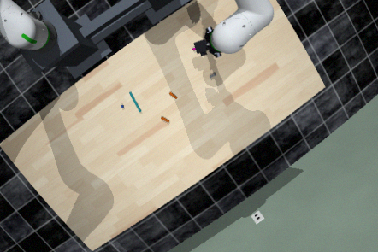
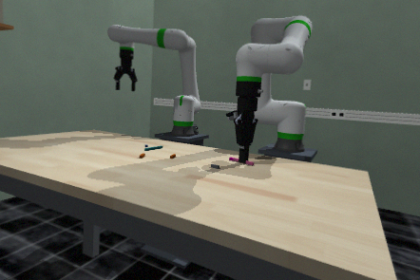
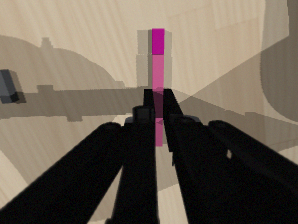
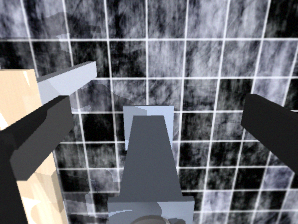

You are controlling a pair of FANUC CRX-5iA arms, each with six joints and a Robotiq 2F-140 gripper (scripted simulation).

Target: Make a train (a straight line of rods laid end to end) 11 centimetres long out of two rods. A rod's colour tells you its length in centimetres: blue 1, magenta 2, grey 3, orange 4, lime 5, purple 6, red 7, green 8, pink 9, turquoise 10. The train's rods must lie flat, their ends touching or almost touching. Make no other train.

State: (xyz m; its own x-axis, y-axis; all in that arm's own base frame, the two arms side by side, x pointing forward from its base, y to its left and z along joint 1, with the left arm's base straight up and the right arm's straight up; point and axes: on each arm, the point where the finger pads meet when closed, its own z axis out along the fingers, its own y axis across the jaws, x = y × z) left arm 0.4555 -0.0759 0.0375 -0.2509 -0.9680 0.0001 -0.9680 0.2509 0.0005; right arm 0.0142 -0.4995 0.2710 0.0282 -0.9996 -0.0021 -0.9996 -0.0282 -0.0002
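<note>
A pink rod (image 3: 158, 72) (image 2: 250, 163) lies low at the table's surface, between the fingertips of my left gripper (image 3: 157, 102) (image 2: 243, 159), which is shut on it. The magenta rod (image 3: 158, 41) (image 1: 194, 49) (image 2: 231, 158) lies in line at the pink rod's far end in the left wrist view. Their ends show no visible gap, and their sides look lined up. The fingers hide part of the pink rod; its near end shows below them. My right gripper (image 2: 125, 86) (image 4: 157, 110) is open and empty, high up and away from the rods.
A grey rod (image 1: 213, 75) (image 2: 215, 166) (image 3: 9, 86) lies near the left gripper. Two orange rods (image 1: 173, 95) (image 1: 165, 120), a turquoise rod (image 1: 135, 102) (image 2: 153, 148) and a small blue rod (image 1: 122, 106) (image 2: 146, 145) lie apart, farther towards the right arm's side.
</note>
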